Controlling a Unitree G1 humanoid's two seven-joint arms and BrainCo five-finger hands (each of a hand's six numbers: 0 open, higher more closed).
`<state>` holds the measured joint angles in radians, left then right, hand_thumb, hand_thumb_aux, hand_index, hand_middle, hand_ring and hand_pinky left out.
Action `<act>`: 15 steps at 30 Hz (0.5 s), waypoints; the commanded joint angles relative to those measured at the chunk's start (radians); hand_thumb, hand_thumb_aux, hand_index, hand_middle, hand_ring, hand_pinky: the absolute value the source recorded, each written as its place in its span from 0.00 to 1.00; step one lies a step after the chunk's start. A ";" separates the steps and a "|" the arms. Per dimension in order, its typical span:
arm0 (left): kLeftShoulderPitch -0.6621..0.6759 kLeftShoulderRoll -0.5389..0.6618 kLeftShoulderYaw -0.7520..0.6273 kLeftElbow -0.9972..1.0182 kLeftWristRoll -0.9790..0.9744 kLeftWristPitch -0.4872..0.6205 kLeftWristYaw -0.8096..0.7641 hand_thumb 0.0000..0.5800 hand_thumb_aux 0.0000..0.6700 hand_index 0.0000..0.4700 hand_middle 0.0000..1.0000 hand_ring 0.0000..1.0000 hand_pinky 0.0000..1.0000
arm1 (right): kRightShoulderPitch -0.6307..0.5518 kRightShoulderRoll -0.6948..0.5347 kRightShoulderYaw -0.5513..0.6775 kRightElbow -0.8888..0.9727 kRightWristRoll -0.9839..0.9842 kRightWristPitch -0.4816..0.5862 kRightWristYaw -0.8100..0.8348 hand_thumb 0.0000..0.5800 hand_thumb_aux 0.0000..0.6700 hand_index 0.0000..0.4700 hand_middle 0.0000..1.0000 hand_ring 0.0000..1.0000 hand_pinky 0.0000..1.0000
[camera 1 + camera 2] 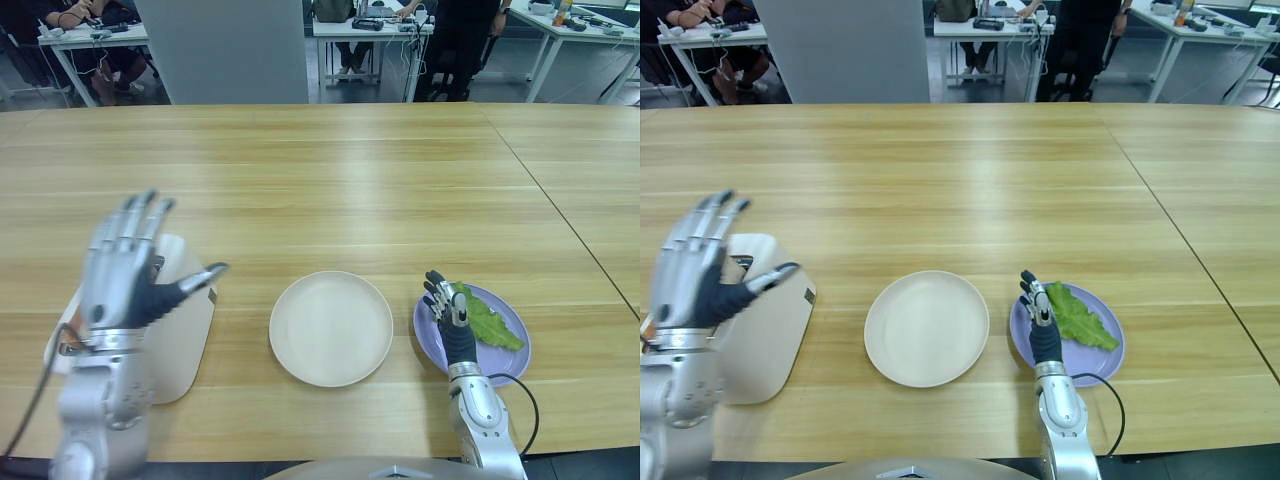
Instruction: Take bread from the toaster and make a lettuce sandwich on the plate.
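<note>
**Left robot hand hovering open over the toaster, bread not yet out**

The left robot hand (125,275) is hanging above the white toaster (770,340) at the near left of the table (330,180). Its fingers are spreading wide and pointing toward the far side, grasping nothing. The toaster is lying directly below and just behind that palm, with its long axis running near to far and leaning slightly to the right. The hand is covering most of the top, so whether bread is sitting in the slot cannot be told.

The cream plate (331,328) is sitting bare in the near middle, just to the right of the toaster. Further right, a purple plate (508,368) is carrying the lettuce (487,320), whose long axis is running from the far left to the near right. The right robot hand (447,310) is hovering over that plate's left edge, just beside the leaf. Its fingers are extended and released, holding nothing.

Judging from this, the sandwich is not yet begun and the bread is the first thing needed. The left robot hand is much the nearer to the toaster, being right over it, while the right one is standing well apart beyond the cream plate. The coming move is probably calling for the left hand to be going left, off the toaster.
</note>
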<state>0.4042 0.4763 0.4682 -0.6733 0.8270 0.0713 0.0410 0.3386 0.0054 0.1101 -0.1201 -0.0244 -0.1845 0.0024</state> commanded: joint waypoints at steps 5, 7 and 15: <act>0.047 0.047 0.165 0.138 -0.046 0.030 -0.040 0.00 0.00 0.00 0.00 0.00 0.00 | 0.032 0.000 -0.023 -0.032 0.006 0.020 -0.006 0.00 0.00 0.00 0.00 0.00 0.00; 0.049 0.068 0.191 0.175 -0.048 0.031 -0.040 0.00 0.00 0.00 0.00 0.00 0.00 | 0.039 0.000 -0.027 -0.035 0.008 0.018 -0.007 0.00 0.00 0.00 0.00 0.00 0.00; 0.057 0.107 0.188 0.277 -0.069 0.051 -0.082 0.00 0.00 0.00 0.00 0.00 0.00 | 0.043 0.004 -0.037 -0.036 0.013 0.011 -0.004 0.00 0.00 0.00 0.00 0.00 0.00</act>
<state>0.4537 0.5811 0.6742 -0.4125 0.7681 0.1163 -0.0232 0.3837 0.0072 0.0769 -0.1471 -0.0225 -0.1818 -0.0065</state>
